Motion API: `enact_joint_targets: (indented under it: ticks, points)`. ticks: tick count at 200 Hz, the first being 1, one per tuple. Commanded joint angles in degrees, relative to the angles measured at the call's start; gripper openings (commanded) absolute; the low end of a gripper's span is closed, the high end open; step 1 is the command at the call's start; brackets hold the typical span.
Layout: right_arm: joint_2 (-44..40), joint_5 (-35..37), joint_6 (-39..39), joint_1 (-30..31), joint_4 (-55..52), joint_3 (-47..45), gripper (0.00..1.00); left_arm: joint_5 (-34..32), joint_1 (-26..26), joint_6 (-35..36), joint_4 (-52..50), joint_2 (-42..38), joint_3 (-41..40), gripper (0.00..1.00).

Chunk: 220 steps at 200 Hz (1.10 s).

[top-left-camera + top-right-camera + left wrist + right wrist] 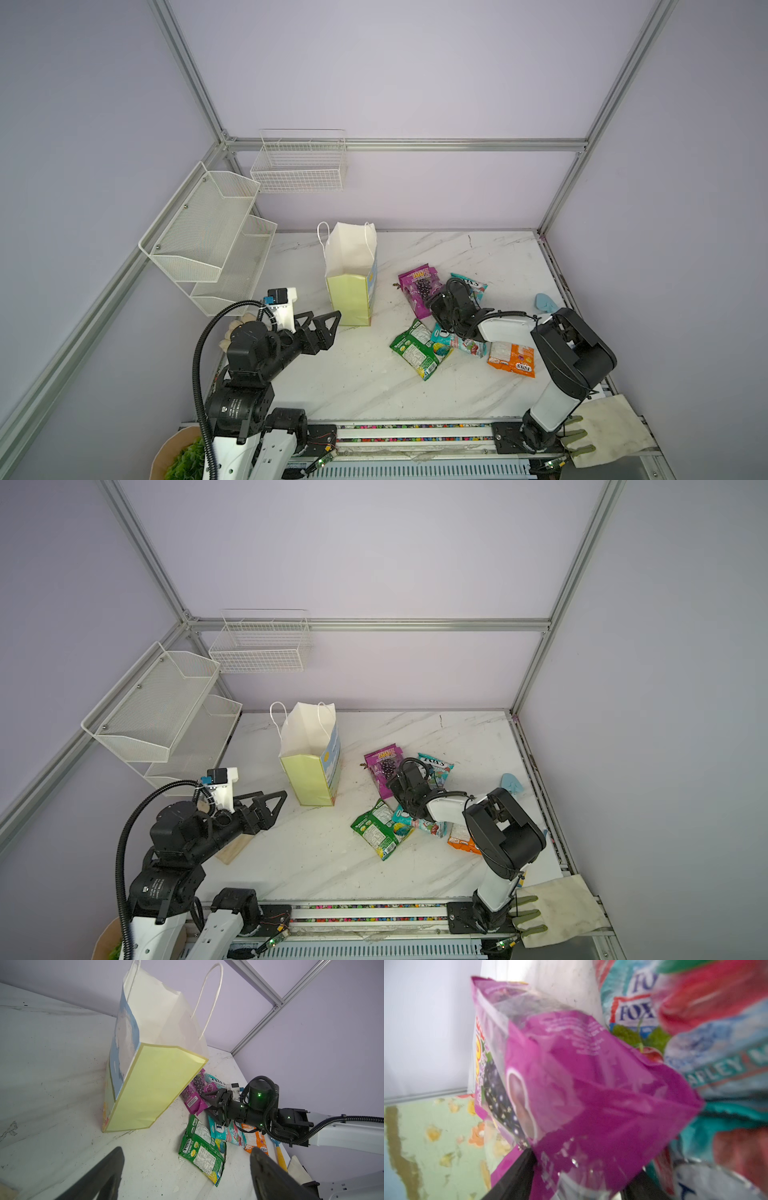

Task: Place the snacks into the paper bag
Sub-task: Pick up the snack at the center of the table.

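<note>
Your work surface is a white, grey-veined tabletop, scuffed and speckled with dirt. The paper bag stands upright on it toward the back left. To the bag's right you have the purple packet and a teal packet side by side. Nearer you, the green packet, a second teal packet and the orange packet form a touching row. A light blue toy shovel rests near the right edge.
</note>
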Motion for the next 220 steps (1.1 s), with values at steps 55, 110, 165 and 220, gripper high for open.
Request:
enact_joint_targets:
  ticks: [55, 110, 165, 220]
  points:
    - [-1.01, 8.76, 2.96, 0.17, -2.86, -1.58, 0.17, -0.73, -0.31, 1.55, 1.57, 1.70, 6.45, 0.93]
    - [-7.57, 13.36, -3.14, 0.18, -9.00, -0.53, 0.02, -0.14, -0.32, 1.91, 1.98, 4.15, 9.92, 0.93]
    - [-14.93, 16.16, -12.43, 0.70, -16.92, 0.89, 0.00, -1.61, -0.34, 2.72, 2.42, 6.71, 13.15, 0.94]
    - [-18.65, 17.01, -16.47, 0.70, -20.39, 0.04, 0.00, -4.54, -0.31, 2.26, 2.73, 10.85, 15.25, 0.92]
